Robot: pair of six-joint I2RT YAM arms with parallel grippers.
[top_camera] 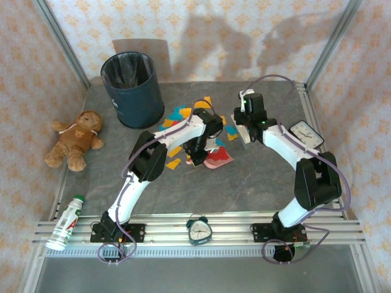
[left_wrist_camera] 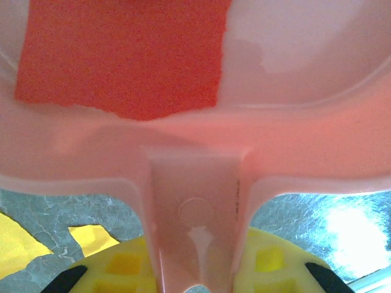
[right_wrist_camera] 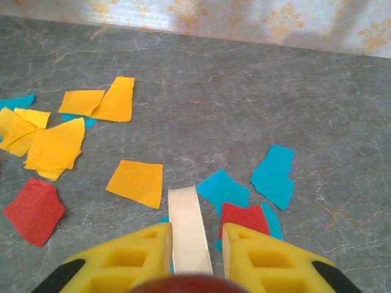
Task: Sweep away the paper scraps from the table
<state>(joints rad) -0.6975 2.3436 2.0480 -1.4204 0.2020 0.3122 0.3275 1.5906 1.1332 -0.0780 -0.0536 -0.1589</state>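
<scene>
Gripping the pink dustpan [left_wrist_camera: 293,140] by its stubby handle, my left tool [left_wrist_camera: 195,268] is clamped on it, both pads [left_wrist_camera: 122,268] pressed to the handle's sides. I judge the pan is held low near the middle of the tabletop [top_camera: 256,183] so that litter can be pushed into its mouth. One red scrap [left_wrist_camera: 122,55] already lies inside. My right tool [right_wrist_camera: 195,250] is closed tight on a flat cream handle [right_wrist_camera: 186,220], probably a brush's, aimed out over the paper scraps [right_wrist_camera: 137,183]. These red, yellow and blue pieces lie scattered on the bare stone toward the far edge, between the pan and the dark bin [top_camera: 131,88] at the far left corner.
</scene>
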